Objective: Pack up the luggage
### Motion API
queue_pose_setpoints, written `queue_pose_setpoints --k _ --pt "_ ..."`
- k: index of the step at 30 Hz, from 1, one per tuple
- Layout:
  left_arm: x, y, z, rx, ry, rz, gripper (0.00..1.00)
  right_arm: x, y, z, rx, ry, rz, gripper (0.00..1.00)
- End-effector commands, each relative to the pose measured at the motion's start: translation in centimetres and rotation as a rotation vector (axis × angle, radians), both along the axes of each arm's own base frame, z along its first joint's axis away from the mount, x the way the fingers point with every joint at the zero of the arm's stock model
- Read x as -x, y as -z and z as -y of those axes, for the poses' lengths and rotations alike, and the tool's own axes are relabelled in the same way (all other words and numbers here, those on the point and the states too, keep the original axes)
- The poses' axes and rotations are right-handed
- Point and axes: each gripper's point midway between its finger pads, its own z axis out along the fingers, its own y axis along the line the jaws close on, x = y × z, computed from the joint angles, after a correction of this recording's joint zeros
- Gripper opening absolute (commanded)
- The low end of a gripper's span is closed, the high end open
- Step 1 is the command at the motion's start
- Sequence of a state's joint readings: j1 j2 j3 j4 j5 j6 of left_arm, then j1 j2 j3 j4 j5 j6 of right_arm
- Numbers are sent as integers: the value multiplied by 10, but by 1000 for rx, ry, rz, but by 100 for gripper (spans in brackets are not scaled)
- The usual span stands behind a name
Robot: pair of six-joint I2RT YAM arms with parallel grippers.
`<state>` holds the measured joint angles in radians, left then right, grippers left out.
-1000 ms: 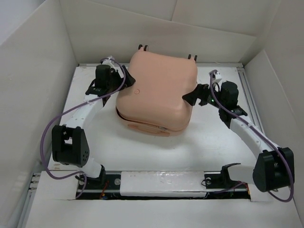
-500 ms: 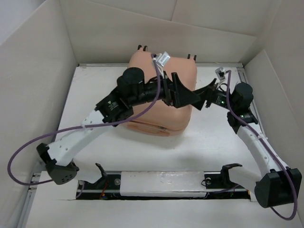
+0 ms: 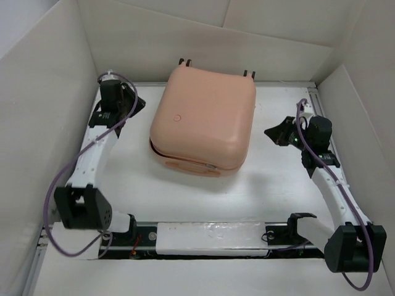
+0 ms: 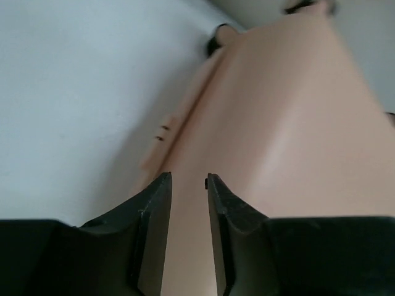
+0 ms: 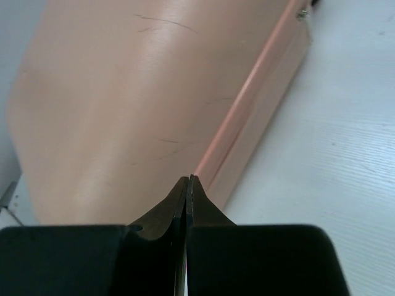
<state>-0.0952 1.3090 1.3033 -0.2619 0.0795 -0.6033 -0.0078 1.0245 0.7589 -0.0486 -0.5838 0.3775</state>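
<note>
The luggage point(image 3: 203, 117) is a peach-pink hard-shell suitcase lying closed and flat in the middle of the table, its black wheels point(image 3: 187, 61) at the far side. My left gripper point(image 3: 138, 103) hovers just off its far left corner, pointing at it. In the left wrist view the shell point(image 4: 284, 123) fills the right of the frame beyond my left gripper point(image 4: 188, 179), whose jaws stand a narrow gap apart with nothing between them. My right gripper point(image 3: 270, 131) sits a little right of the suitcase. Seen from its wrist, the right gripper point(image 5: 188, 177) is shut and empty, aimed at the shell's seam point(image 5: 247, 105).
White walls point(image 3: 49, 92) box in the table on the left, back and right. A metal rail point(image 3: 210, 237) with both arm bases runs along the near edge. Bare white table point(image 3: 271, 185) lies between the suitcase and the right arm.
My left arm has swung back from above the suitcase to its far left corner, and its jaws have narrowed. My right gripper has pulled away to the right and shut.
</note>
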Motion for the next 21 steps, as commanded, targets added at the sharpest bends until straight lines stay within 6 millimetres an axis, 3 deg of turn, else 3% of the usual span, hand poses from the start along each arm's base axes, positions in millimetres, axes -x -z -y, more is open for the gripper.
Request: queue_pose_setpoints --k 1,2,4,5,8,11,12,13,14,15,16,17,18,19,20,21 --pt "-21 23 -14 -36 4 -52 25 -11 0 21 63 101 28 0" --pt "-36 54 -13 -53 13 -139 21 -13 5 21 74 97 17 0" --pt "-49 66 -14 -90 33 -201 15 -15 10 23 86 102 7 0" --pt "-57 93 -14 -92 36 -265 0 -19 14 27 96 129 -4 0" --pt "-66 111 -7 -86 81 -285 0 -24 27 29 102 139 -33 0" --pt "-64 119 22 -78 167 -273 0 -30 47 19 97 99 -80 0" --pt "-60 116 32 -63 203 -262 0 -34 48 13 95 76 -89 0" --pt "-57 114 39 -27 224 -254 0 -37 65 7 109 52 -125 0" --pt "-42 123 50 29 282 -279 0 -36 67 -8 122 5 -124 0" --pt "-41 115 56 62 302 -229 0 -38 64 -18 123 -22 -110 0" --pt "-30 95 68 89 327 -180 0 -40 68 -27 138 -46 -110 0" --pt "-21 90 76 87 347 -164 0 -41 67 -36 143 -63 -106 0" --pt "-8 96 85 93 368 -171 0 -40 64 -52 145 -104 -99 0" --pt "12 80 109 98 428 -130 0 -45 54 -59 142 -118 -77 0" --pt "25 77 122 120 452 -127 0 -48 55 -66 139 -139 -77 0" --pt "41 86 134 136 480 -131 0 -49 52 -74 137 -172 -67 0"
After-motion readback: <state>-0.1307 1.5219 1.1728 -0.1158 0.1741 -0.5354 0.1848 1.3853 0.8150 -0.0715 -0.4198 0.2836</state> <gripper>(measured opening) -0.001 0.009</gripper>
